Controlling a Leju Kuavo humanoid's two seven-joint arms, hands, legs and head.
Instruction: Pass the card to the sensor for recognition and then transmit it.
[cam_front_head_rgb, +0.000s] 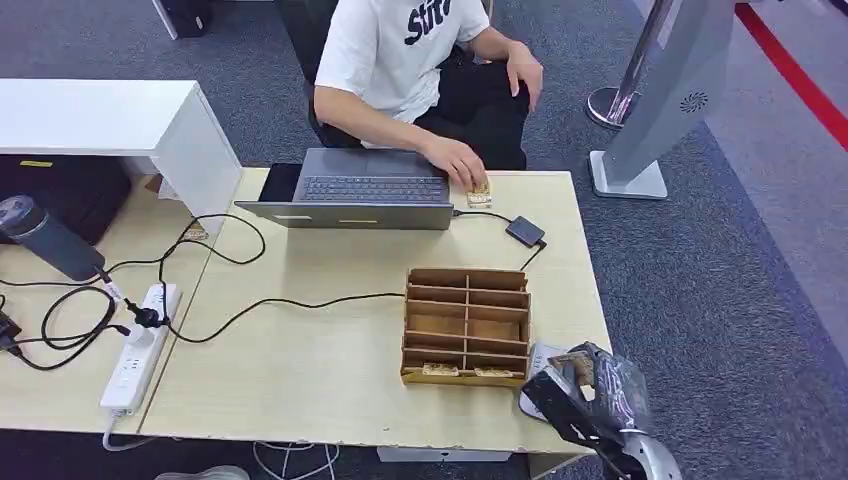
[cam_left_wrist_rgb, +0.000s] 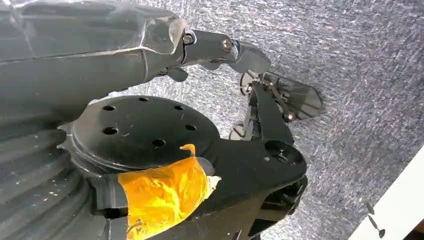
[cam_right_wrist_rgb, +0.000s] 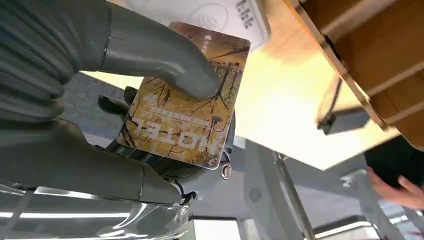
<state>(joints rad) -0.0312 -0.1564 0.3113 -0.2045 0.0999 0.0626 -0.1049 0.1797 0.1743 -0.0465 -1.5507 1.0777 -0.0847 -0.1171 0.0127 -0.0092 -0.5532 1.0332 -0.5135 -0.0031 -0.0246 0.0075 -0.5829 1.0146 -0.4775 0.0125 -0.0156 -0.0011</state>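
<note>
The right robot hand (cam_front_head_rgb: 585, 395) pinches the hotel card (cam_right_wrist_rgb: 185, 107) under its thumb, just above the white sensor (cam_front_head_rgb: 541, 360) beside the wooden organizer (cam_front_head_rgb: 466, 325) on the bench (cam_front_head_rgb: 320, 370). The left robot hand (cam_left_wrist_rgb: 260, 100) hangs over carpet, fingers apart, holding nothing.

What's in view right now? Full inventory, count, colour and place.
card: 1, brown-gold with HOTEL print, pinched in the right hand
sensor: 1, white, table's near right corner, beside the organizer
organizer: 1, brown, slotted, right part of the table; 2 cards in its front row
laptop: 1, grey, open, far edge of the table
adapter: 1, black, right of the laptop, cabled
card under the person's hand: 1, tan, by the laptop
power strip: 1, white, left, black cables plugged in
bottle: 1, grey, far left
table: 1, pale wood
person: 1, white shirt, seated behind the laptop
right hand: holds the card over the sensor
left hand: black, hanging over grey carpet, holds nothing
</note>
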